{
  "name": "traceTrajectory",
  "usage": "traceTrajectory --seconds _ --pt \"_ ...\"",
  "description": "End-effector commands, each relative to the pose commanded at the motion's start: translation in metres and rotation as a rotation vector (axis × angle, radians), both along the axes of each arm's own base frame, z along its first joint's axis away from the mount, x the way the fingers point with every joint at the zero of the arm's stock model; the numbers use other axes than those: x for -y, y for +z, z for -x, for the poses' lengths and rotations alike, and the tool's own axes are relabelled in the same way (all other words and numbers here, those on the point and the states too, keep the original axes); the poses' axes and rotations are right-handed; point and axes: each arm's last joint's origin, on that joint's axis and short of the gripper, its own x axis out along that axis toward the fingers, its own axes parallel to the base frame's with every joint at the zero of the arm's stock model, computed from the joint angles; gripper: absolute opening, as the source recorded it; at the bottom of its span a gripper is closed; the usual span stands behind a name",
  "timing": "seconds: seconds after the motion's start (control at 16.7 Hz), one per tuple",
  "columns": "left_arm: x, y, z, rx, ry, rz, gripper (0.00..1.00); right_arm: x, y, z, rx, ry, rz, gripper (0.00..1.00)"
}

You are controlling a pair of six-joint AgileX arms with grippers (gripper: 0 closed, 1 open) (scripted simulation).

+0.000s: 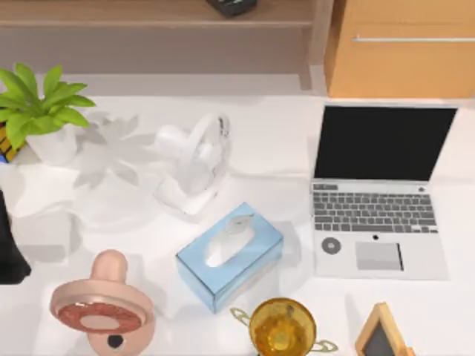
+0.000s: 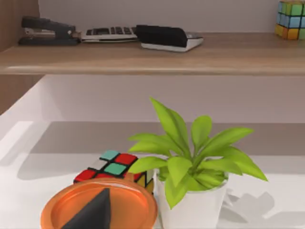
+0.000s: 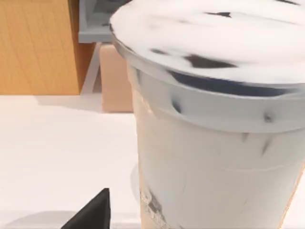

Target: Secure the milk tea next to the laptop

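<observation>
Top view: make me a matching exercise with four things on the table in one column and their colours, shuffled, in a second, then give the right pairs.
Things:
1. laptop
2. tissue box
3. desk fan
4. potted plant

Colours:
A. white all over
B. green leaves in a white pot
C. silver-grey body with a black screen
D. light blue

Right pairs: 1-C, 2-D, 3-A, 4-B
</observation>
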Motion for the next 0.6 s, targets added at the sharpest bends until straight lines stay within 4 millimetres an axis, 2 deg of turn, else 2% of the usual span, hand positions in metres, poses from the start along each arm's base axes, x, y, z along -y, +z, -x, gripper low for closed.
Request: traceTrajectory --seconds 0.36,0.6 --pt "0.0 0.0 0.0 0.0 0.0 0.0 1.0 -0.001 -0.013 -0.056 -0.001 0.0 -0.001 1.0" --pt "0.0 0.0 0.0 0.0 0.0 0.0 1.0 -0.002 -0.014 -0.06 -0.001 0.0 0.0 1.0"
